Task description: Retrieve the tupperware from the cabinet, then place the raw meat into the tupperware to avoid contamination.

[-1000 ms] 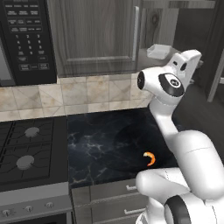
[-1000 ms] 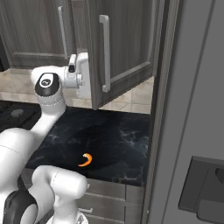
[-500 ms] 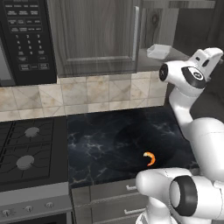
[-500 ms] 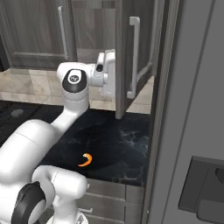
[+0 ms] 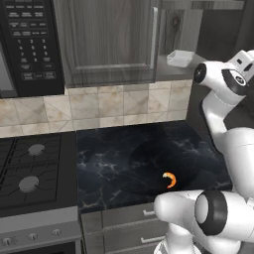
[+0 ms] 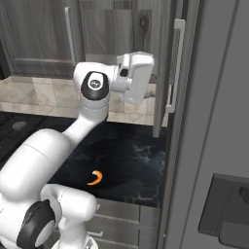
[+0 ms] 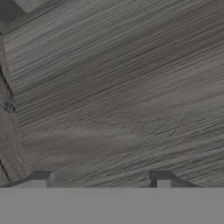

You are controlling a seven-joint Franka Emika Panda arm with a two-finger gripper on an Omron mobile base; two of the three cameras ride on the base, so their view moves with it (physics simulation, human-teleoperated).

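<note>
cabinet [image 5: 106, 39] right door standing open | tupperware [image 5: 179, 58] sitting on shelf inside, not fetched yet | meat [image 5: 170, 179] lying on counter [image 5: 124, 158], well apart | gripper [image 7: 105, 179] facing wood grain, tips apart, gripping nothing | both steps pending

Both base views are looking down from behind at the same counter [image 5: 124, 154] (opposite sides); the hand view is facing wood grain up close.

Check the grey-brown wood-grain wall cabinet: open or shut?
Open: its right door stands swung out, and the translucent whitish plastic container shows on the shelf inside.
</note>
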